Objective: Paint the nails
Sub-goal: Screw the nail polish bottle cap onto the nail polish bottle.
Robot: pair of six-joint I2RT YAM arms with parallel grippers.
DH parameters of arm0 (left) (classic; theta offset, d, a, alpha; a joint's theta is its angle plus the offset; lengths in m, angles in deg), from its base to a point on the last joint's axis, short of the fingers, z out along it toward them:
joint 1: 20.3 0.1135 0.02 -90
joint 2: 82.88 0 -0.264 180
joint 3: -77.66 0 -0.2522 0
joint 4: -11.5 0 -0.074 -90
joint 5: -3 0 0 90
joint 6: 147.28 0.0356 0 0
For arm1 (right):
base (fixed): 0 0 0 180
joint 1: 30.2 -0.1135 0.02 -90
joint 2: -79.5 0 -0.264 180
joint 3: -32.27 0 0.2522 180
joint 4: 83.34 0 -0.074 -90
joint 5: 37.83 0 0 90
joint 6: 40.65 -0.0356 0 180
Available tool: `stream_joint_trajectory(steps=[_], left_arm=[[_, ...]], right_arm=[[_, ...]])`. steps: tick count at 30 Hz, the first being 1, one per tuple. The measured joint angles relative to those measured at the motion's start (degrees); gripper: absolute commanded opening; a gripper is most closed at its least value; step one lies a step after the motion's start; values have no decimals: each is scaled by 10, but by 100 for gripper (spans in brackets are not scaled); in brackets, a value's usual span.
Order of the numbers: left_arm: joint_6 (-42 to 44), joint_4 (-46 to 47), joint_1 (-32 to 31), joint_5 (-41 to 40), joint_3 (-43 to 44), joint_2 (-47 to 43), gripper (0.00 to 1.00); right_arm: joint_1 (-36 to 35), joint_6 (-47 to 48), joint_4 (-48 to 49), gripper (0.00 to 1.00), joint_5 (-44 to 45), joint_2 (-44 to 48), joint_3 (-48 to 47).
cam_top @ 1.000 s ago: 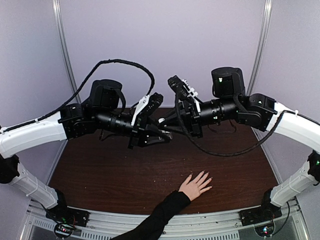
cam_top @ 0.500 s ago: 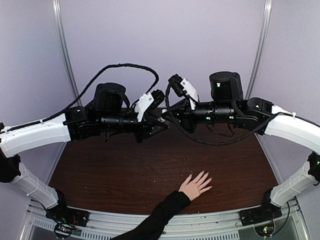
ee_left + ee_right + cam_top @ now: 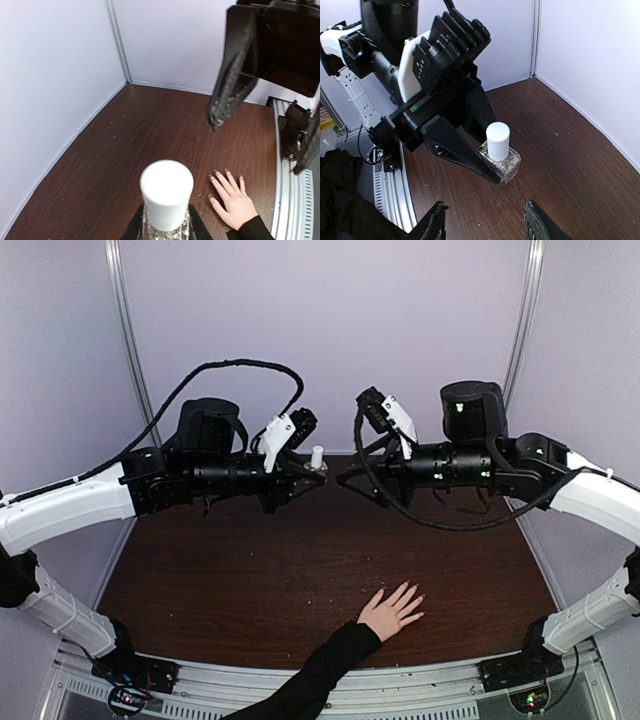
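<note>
A light-skinned hand [image 3: 390, 612] in a black sleeve lies flat on the brown table near the front edge, fingers spread. Its pale nails [image 3: 411, 591] point toward the back right, and the nails [image 3: 217, 173] also show in the left wrist view. High above the table my left gripper [image 3: 316, 473] is shut on a small clear glass bottle [image 3: 506, 161] of glitter polish with a white cap [image 3: 166, 192]. My right gripper [image 3: 485, 220] faces the cap from the right. It stands open and empty, a short gap away from the bottle.
The brown table [image 3: 220, 580] is walled by pale panels at the back and sides. A metal rail [image 3: 400, 690] runs along the near edge. Cables [image 3: 240, 368] loop over both arms. The black sleeve [image 3: 320, 675] crosses the front rail.
My right gripper has opened and drawn back to the right, off the bottle's cap. Both arms have levelled out, and the white cap now shows between the grippers. The hand has not moved.
</note>
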Motion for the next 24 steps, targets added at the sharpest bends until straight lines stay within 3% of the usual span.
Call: stream_joint_trajectory(steps=[12, 24], left_arm=[[41, -22, -1, 275, 0, -11, 0], [60, -44, -19, 368, 16, 2, 0]], right_arm=[[3, 44, -18, 55, -174, 23, -11], [3, 31, -14, 52, -299, -25, -37]])
